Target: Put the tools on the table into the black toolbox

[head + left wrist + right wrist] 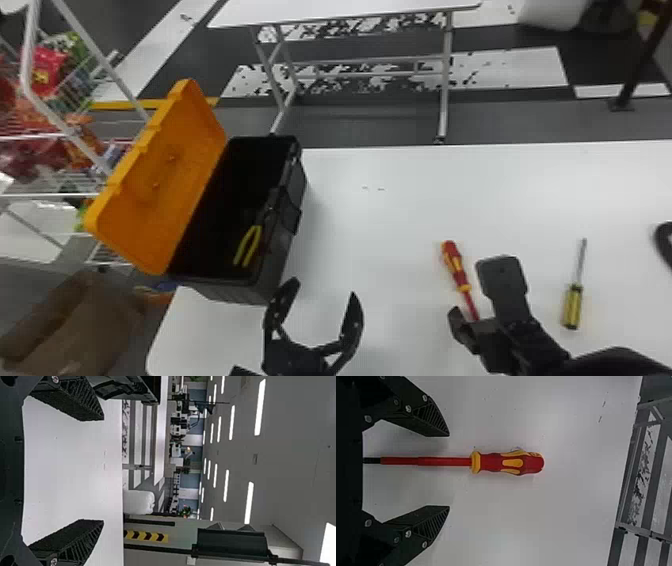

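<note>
Shank of red screwdriver (462, 281) seen between spread fingers of right hand (477, 286), handle pointed far; left hand (324, 287) held open.

White desk (375, 225) bears black toolbox (227, 293) beyond left fingers (354, 320), red screwdriver (455, 265) at right fingers (502, 280), yellow screwdriver (572, 307) and dark item (667, 245) rightward of those.

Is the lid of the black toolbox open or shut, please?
Open. The orange lid is swung back to the left, and yellow handles show inside the black toolbox.
</note>
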